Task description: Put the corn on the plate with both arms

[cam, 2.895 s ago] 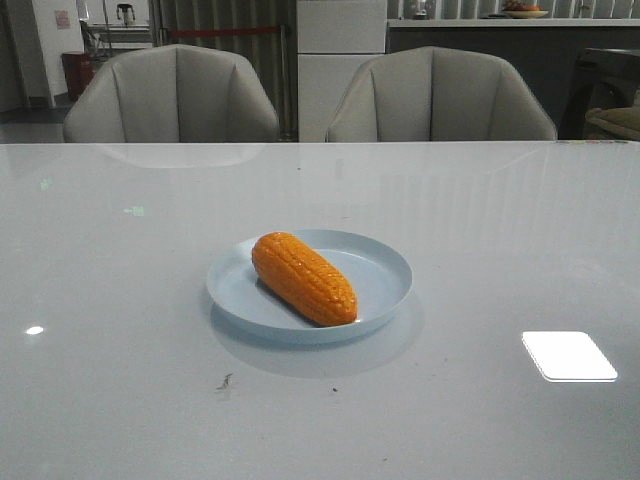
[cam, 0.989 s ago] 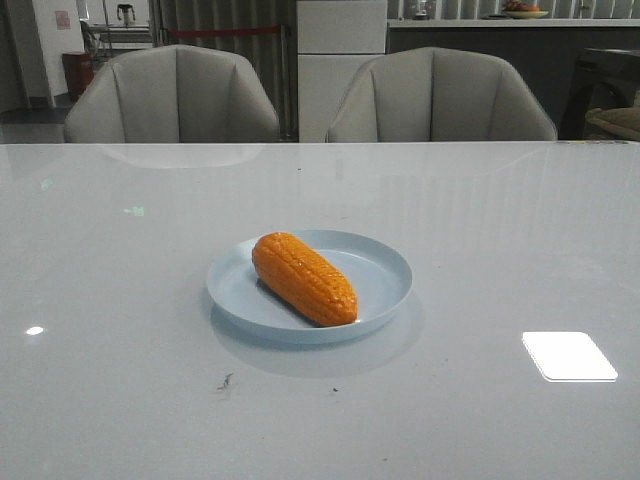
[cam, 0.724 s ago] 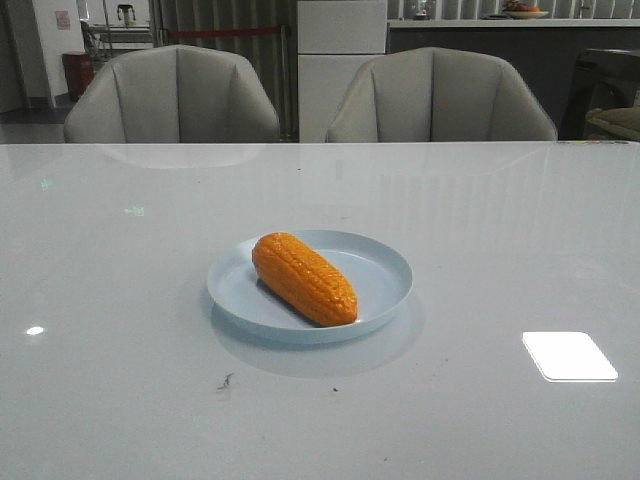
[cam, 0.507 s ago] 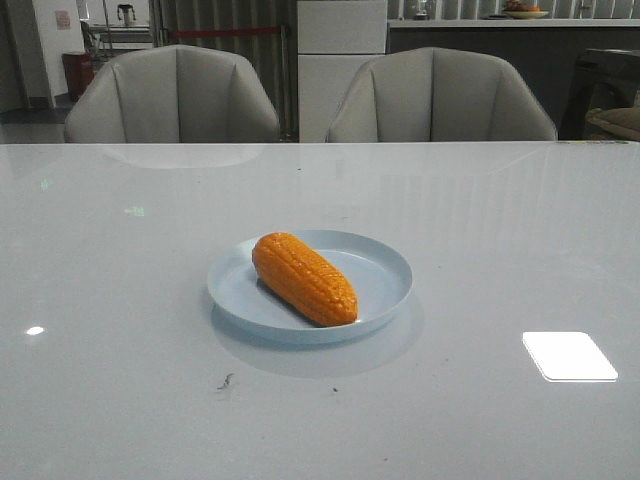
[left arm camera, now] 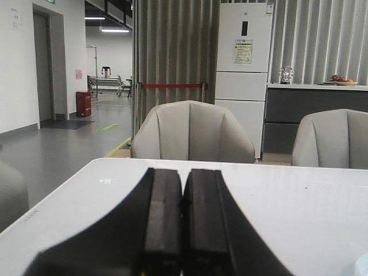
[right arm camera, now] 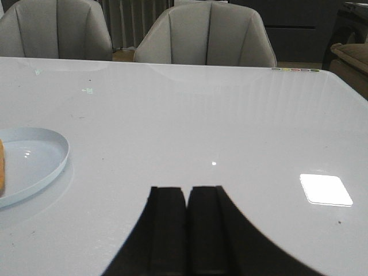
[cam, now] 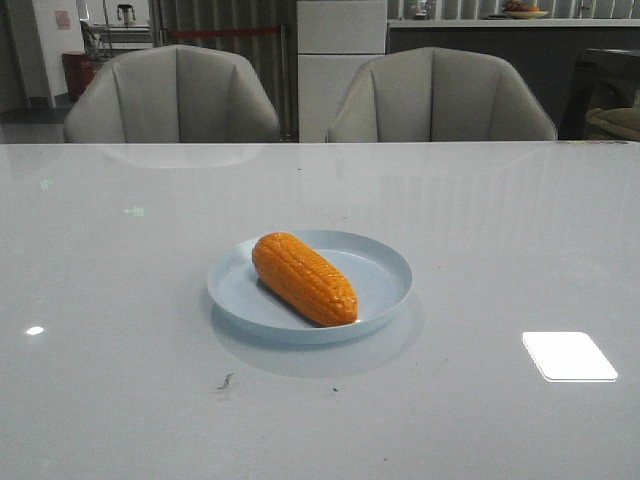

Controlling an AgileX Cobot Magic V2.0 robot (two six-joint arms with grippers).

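Note:
The orange-yellow corn lies on the pale blue plate in the middle of the white table, its length running from back left to front right. Neither arm shows in the front view. My left gripper is shut and empty, pointing over the table's left part toward the chairs. My right gripper is shut and empty, well above the table to the right of the plate. A sliver of the corn shows at the edge of the right wrist view.
Two grey chairs stand behind the table's far edge. A bright light reflection lies on the table at the front right. A small dark smudge marks the table in front of the plate.

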